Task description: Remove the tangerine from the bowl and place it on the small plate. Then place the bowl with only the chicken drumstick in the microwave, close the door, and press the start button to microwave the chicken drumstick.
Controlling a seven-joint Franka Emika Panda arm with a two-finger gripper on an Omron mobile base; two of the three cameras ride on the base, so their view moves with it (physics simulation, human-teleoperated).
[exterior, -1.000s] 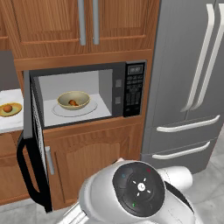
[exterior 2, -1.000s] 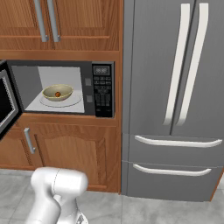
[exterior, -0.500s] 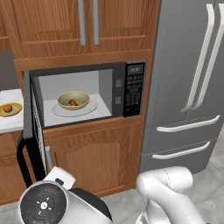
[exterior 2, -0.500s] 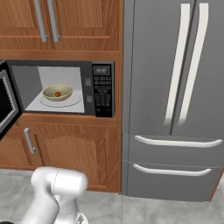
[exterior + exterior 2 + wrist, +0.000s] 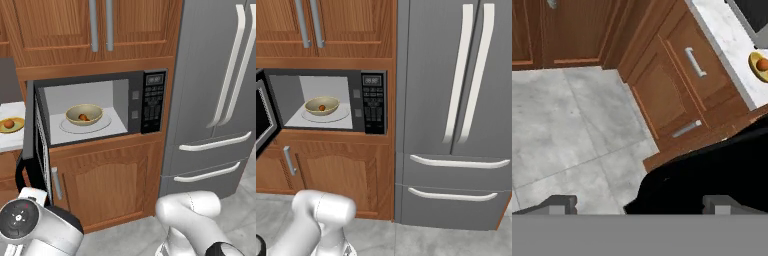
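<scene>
Bowl (image 5: 84, 114) with drumstick (image 5: 84, 118) inside microwave (image 5: 100, 107), door (image 5: 39, 142) open, tangerine (image 5: 9, 123) on plate (image 5: 12, 125), gripper (image 5: 639, 202) fingers spread wide, holding nothing

Open door (image 5: 39, 145) beside microwave (image 5: 100, 107) mouth

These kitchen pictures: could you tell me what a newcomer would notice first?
The microwave stands wide open, its door swung out to the left, with the bowl holding the drumstick inside. On the counter to its left, the tangerine sits on the small plate.
</scene>
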